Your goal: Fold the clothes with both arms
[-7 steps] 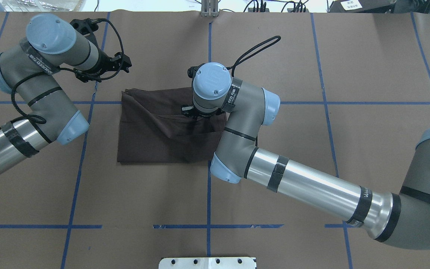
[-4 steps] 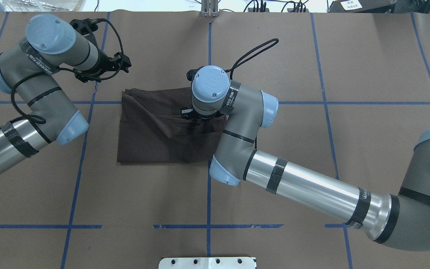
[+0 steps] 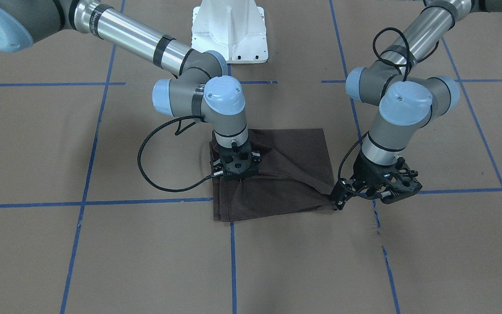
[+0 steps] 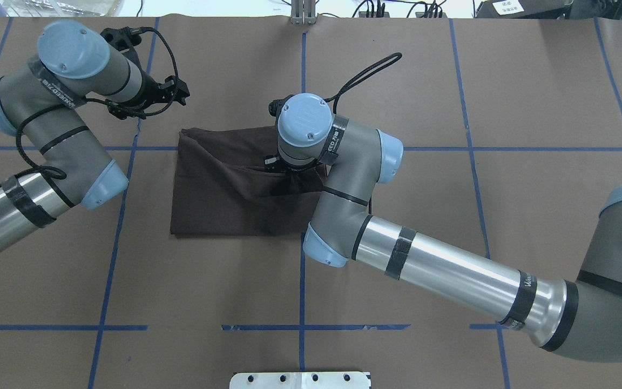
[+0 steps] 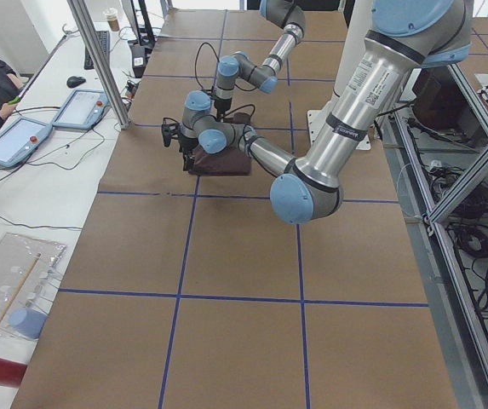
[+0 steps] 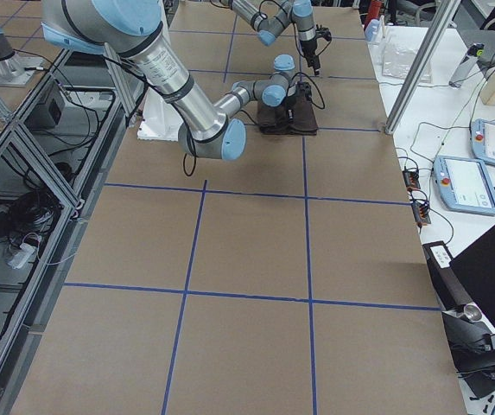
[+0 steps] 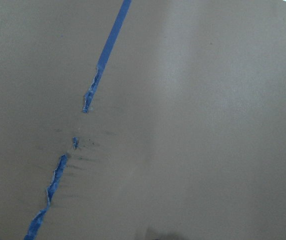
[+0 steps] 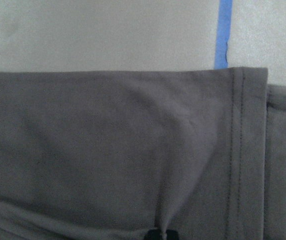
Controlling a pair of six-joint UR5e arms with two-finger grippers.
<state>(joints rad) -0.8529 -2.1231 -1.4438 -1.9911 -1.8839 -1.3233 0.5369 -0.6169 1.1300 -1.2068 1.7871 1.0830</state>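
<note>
**A:** We see a brown surface [image 4: 451, 178] ruled with blue tape [image 4: 467, 108]. The right arm [image 4: 451, 270] reaches over the T-shirt [image 4: 219, 205], which lies folded into a rectangle near the middle.

**B:** The right claw [image 3: 236, 176] is clenched on a pinch of the top layer, and creases fan out from it. The left claw [image 4: 179, 95] hangs by the shirt's far left corner. We can tell that it is parted.

**A:** For a clean fold, we judge, the pinch should carry the layer level, keeping the stitched hem [image 8: 242, 150] square over the edge beneath.
</note>
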